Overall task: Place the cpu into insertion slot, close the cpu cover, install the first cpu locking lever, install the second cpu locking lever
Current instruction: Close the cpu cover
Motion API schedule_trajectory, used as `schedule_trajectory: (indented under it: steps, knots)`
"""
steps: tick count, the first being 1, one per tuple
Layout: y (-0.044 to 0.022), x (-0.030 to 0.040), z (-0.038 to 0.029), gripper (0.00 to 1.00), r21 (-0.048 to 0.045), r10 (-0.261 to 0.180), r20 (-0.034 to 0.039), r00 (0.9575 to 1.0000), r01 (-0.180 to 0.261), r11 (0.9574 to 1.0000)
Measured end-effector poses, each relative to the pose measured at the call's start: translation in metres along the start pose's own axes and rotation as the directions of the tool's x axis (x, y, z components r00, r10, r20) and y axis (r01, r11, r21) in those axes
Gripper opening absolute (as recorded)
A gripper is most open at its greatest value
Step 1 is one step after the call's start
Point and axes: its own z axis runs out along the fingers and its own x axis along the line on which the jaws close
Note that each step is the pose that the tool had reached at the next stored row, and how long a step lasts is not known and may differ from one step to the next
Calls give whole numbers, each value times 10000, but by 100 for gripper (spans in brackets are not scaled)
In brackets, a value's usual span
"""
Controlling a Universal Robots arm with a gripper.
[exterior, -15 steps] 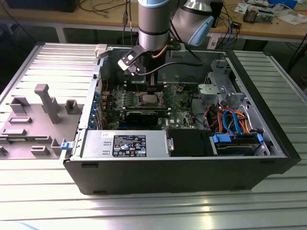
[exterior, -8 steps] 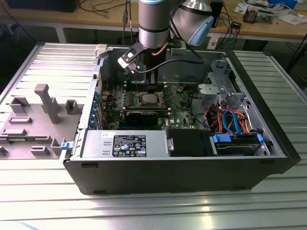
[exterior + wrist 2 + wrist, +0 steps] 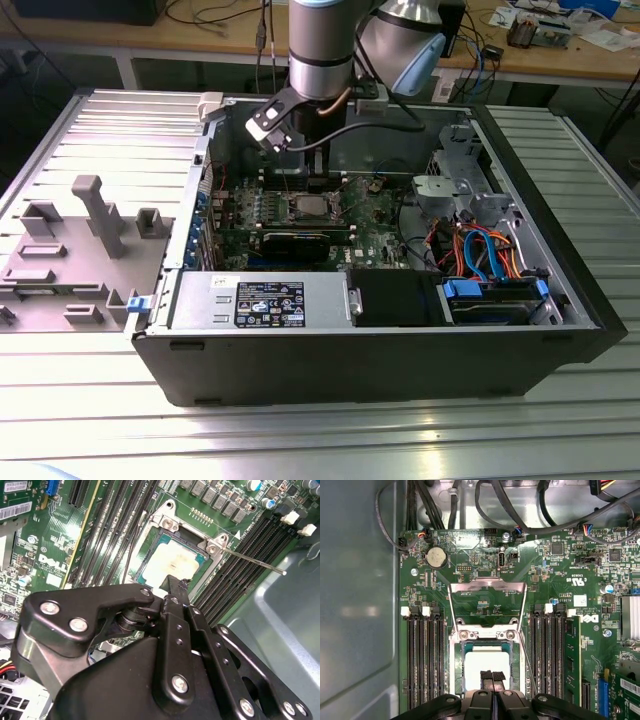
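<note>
Gripper point(image 3: 492, 676) clenched on nothing, fingertips together over the cpu point(image 3: 476, 666) that lay in the insertion slot point(image 3: 455, 666) — near edge hidden behind the gripper — cpu cover point(image 3: 487, 584) stood open.

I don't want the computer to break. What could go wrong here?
The black gripper, fingers shut, sits right over the square silver-grey cpu in the silver-rimmed insertion slot; pushing hard might hurt it. The thin silver cpu cover frame stands open, and a thin metal lever sticks out; the arm could snag either.
</note>
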Motion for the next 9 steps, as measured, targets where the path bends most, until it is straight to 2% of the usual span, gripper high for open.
schedule_trajectory:
  steps: [9]
  knots:
    - [1, 0, -25, 11, 0, 0, -1, 10000, 0, 10000]
